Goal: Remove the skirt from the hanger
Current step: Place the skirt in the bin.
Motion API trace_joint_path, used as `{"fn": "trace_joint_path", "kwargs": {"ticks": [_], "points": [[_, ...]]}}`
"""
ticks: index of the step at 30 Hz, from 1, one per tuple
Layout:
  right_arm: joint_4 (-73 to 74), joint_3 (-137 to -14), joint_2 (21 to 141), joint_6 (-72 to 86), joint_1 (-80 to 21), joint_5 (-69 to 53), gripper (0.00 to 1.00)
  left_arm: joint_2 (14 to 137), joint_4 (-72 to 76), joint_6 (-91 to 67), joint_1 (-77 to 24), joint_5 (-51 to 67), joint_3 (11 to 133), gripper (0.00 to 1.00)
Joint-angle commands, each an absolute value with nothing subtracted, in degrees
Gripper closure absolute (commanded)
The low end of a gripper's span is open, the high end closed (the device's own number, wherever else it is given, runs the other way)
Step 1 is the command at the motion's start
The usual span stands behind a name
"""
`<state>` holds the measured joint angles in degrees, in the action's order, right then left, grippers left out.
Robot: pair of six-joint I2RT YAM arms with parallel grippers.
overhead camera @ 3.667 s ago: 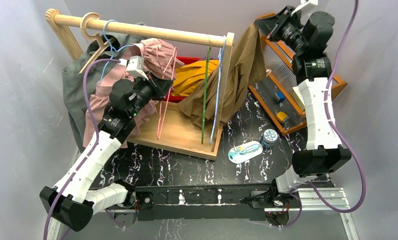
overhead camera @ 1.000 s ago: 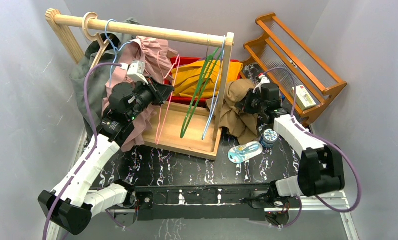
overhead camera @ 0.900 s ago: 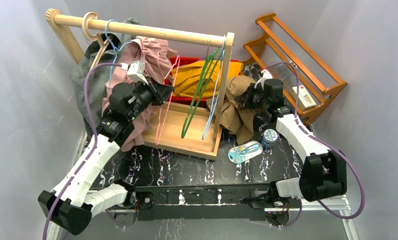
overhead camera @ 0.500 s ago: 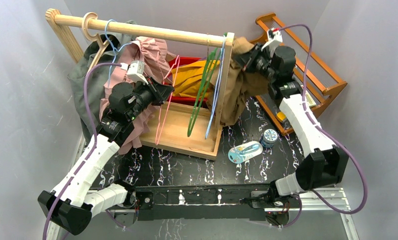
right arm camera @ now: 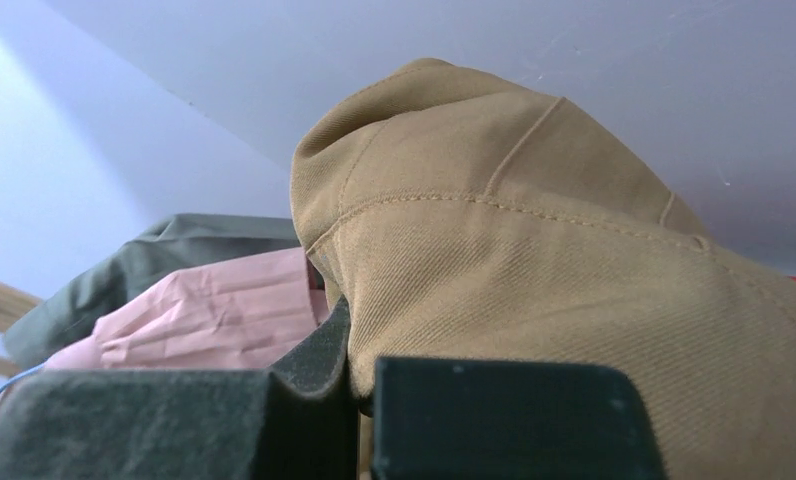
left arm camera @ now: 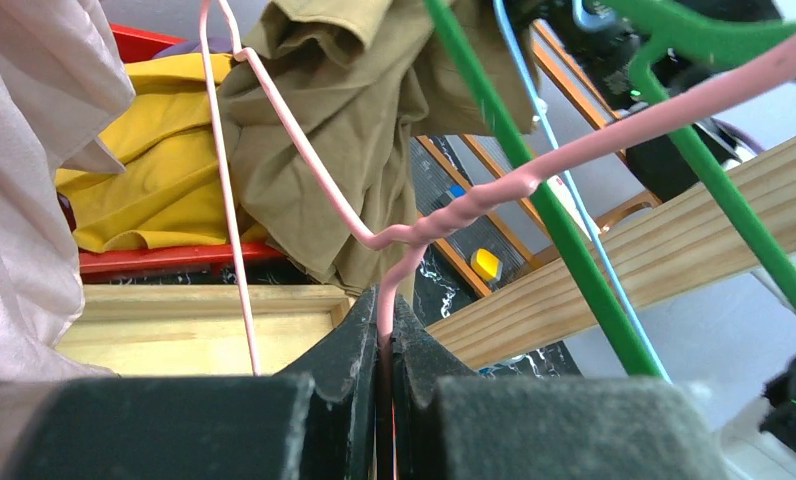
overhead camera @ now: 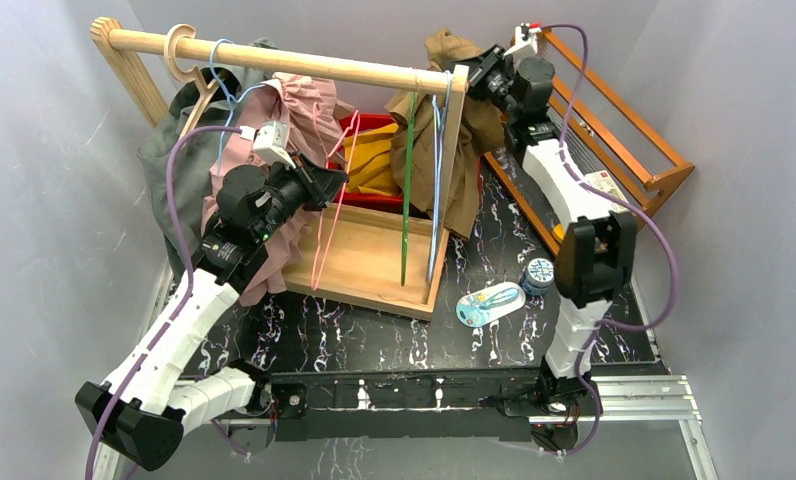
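Note:
The tan skirt hangs bunched from my right gripper, which is shut on its top fold high behind the right end of the wooden rail. In the right wrist view the cloth fills the frame above the right gripper. My left gripper is shut on the bare pink wire hanger, pinching its twisted neck where the left gripper closes. The skirt is beyond the hanger, apart from it.
A green hanger and a blue hanger hang in front of the skirt. Pink and grey garments hang at the left. A red bin holds yellow cloth. A wooden shelf stands at the right; a small tub and a packet lie nearby.
My right arm has lifted the skirt from the table beside the rack up and back over the rail's right end. The green hanger has swung straight. The left arm has held still.

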<state>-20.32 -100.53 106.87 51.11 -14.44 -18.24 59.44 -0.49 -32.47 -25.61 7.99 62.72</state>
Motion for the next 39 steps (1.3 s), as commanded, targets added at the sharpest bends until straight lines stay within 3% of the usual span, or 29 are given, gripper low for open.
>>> {"fn": "trace_joint_path", "kwargs": {"ticks": [1, 7, 15, 19, 25, 29, 33, 39], "points": [[-26.3, -115.0, 112.1, 52.7, -16.8, -17.5, 1.00, 57.5, 1.0, -32.5, -25.3, 8.7, 64.2, 1.00], [-26.1, -127.6, 118.4, 56.0, -17.0, -16.2, 1.00, 57.5, 1.1, -33.0, -25.3, 8.9, 63.7, 1.00], [-28.0, -131.9, 123.0, 60.0, -19.4, -18.0, 1.00, 57.5, 1.2, -32.5, -25.3, 8.4, 64.0, 1.00], [-29.7, -125.9, 123.0, 61.0, -20.7, -21.7, 1.00, 57.4, 0.9, -32.3, -25.3, 8.3, 64.2, 1.00], [-32.0, -104.8, 118.5, 60.3, -21.5, -25.9, 1.00, 57.2, 0.4, -32.0, -25.3, 8.5, 64.3, 1.00], [-24.8, -97.1, 117.1, 51.1, -21.1, -25.7, 1.00, 57.0, 0.0, -31.8, -25.3, 8.6, 64.7, 1.00], [-13.5, -95.3, 118.4, 38.0, -20.9, -20.6, 1.00, 57.1, -0.5, -31.8, -25.3, 9.4, 65.5, 1.00], [0.7, -103.3, 128.3, 28.1, -20.7, -17.6, 1.00, 57.8, -2.3, -32.5, -25.3, 11.1, 67.2, 1.00]]}}
